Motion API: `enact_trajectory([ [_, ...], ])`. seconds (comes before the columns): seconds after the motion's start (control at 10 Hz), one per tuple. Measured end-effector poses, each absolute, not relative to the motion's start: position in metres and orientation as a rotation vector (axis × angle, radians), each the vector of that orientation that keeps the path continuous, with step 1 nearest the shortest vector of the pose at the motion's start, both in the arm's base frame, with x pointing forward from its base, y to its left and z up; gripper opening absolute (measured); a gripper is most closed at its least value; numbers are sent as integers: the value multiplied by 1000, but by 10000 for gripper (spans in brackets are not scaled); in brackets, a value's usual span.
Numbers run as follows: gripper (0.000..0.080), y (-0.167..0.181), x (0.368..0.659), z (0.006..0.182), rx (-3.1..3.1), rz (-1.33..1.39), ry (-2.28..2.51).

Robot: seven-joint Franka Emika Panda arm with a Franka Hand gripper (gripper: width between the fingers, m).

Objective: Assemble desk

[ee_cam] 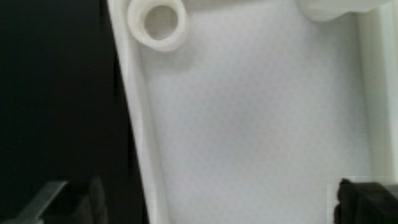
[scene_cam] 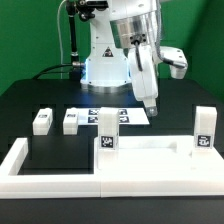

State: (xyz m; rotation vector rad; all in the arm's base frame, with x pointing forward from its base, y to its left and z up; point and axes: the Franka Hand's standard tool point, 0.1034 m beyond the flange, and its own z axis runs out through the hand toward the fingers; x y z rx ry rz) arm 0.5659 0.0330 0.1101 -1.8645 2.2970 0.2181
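Currently four legs [scene_cam: 72,121] and one desk top [scene_cam: 150,165] show, with pincer [scene_cam: 152,107] spread apart.

No words or numbers can be read; only black-and-white square tags show, on the legs [scene_cam: 106,131] and the marker board [scene_cam: 128,117], too small to decode

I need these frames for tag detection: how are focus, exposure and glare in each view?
Exterior view: evenly lit and fairly sharp; the white desk top is almost blown out against the black table; blue glow at the arm's base. Wrist view: very close, the desk top looks soft and featureless, its round hole has fuzzy edges, and the fingers of the end effector are dark blurs.
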Motion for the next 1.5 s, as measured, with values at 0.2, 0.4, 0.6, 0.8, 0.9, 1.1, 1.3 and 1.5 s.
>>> enact_trajectory([
  [0.2, 649, 33, 565, 109, -1866, 219, 2299],
  [0.4, 649, 26, 553, 91, -1939, 188, 2263],
  [0.6, 649, 14, 534, 63, -2004, 174, 2261],
  [0.8, 649, 8, 532, 50, -2028, 127, 2261],
  [0.9, 649, 9, 534, 46, -2029, 63, 2248],
  [1.1, 649, 16, 533, 41, -2030, 0, 2217],
  [1.3, 649, 25, 527, 24, -2063, 8, 2213],
  [1.5, 649, 26, 520, 15, -2083, 27, 2213],
])
